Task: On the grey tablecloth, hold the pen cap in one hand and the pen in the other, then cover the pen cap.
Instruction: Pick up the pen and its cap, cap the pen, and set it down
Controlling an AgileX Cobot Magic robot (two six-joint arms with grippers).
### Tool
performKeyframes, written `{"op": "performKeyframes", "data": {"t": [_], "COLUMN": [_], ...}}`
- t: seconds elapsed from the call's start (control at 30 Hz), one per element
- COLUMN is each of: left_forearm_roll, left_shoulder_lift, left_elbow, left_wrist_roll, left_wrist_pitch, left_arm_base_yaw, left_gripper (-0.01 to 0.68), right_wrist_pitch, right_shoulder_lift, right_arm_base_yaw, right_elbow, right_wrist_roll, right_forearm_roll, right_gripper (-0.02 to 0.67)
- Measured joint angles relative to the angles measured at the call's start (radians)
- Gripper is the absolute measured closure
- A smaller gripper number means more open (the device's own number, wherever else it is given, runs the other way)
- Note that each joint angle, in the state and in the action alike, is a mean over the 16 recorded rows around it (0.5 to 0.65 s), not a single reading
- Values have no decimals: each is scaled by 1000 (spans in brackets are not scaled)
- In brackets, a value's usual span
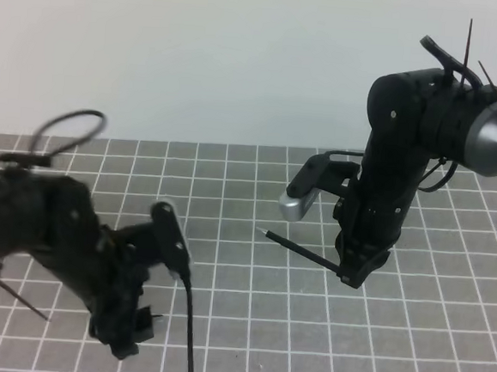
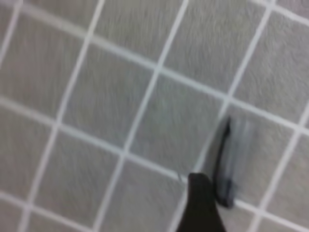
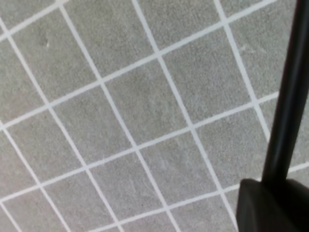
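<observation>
The grey tablecloth [image 1: 239,306] with its white grid covers the table. The pen [image 1: 299,249] juts left from my right gripper [image 1: 352,276], which is shut on its rear end, silvery tip in the air above the cloth. The right wrist view shows the pen shaft [image 3: 289,96] rising from a dark finger [image 3: 273,205]. My left gripper [image 1: 138,328] hangs low over the cloth at the lower left. In the blurred left wrist view the pen cap [image 2: 224,166] lies on the cloth beside one finger [image 2: 200,205], apart from it; the other finger is out of frame, so the jaws stand open.
A black cable [image 1: 189,336] trails from the left arm to the front edge. The silver camera housing [image 1: 299,203] sticks out left of the right arm. The cloth's far edge [image 1: 234,148] meets a white wall.
</observation>
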Motion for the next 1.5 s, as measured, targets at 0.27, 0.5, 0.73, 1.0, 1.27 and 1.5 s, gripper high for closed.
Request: {"op": "performKeyframes", "data": {"t": [0.27, 0.5, 0.73, 1.0, 1.27, 1.5], "left_forearm_roll": [129, 144, 148, 166, 194, 272], "left_shoulder_lift": [59, 99, 118, 93, 31, -48], "left_elbow": [0, 0, 0, -8, -39, -74], "left_wrist_roll": [-20, -23, -33, -47, -51, -48], "left_wrist_pitch": [-82, -115, -118, -90, -29, 60], "left_arm_base_yaw": [-56, -58, -58, -58, -58, -58], "left_gripper": [272, 313, 418, 575, 641, 631], "right_wrist_pitch": [0, 6, 6, 0, 6, 6], "right_shoulder_lift": [0, -2, -3, -2, -6, -47], "right_arm_base_yaw": [0, 0, 0, 0, 0, 0], "right_elbow": [0, 0, 0, 0, 0, 0], "right_wrist_roll": [1, 4, 14, 24, 42, 69], "right_forearm_roll": [0, 2, 2, 8, 34, 80], "right_gripper": [652, 652, 652, 652, 652, 652]}}
